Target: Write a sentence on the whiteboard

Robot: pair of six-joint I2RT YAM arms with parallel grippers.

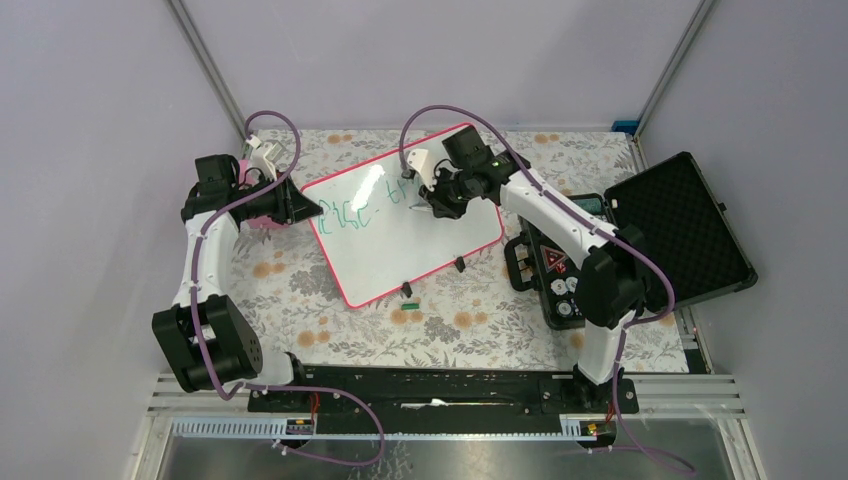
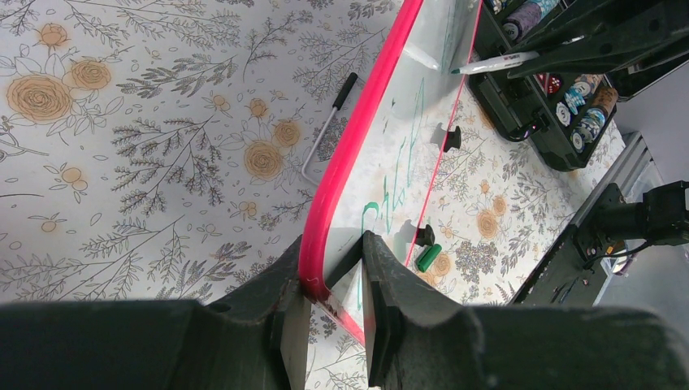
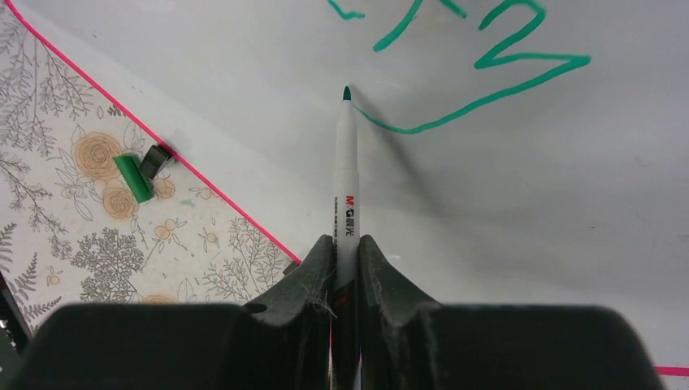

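Observation:
The whiteboard, white with a thin pink-red frame, lies tilted on the floral tablecloth. My left gripper is shut on its left corner; in the left wrist view the gripper has one finger under the pink frame and the other on the white face. My right gripper is shut on a white marker with a green tip. The tip touches the whiteboard at the end of a green stroke. The sentence shows as scrawled green letters on the board's upper left part.
An open black case with a foam lid and small items stands right of the board. The green marker cap lies by the board's near edge, beside a black clip. A thin metal rod with a black handle lies beyond the frame.

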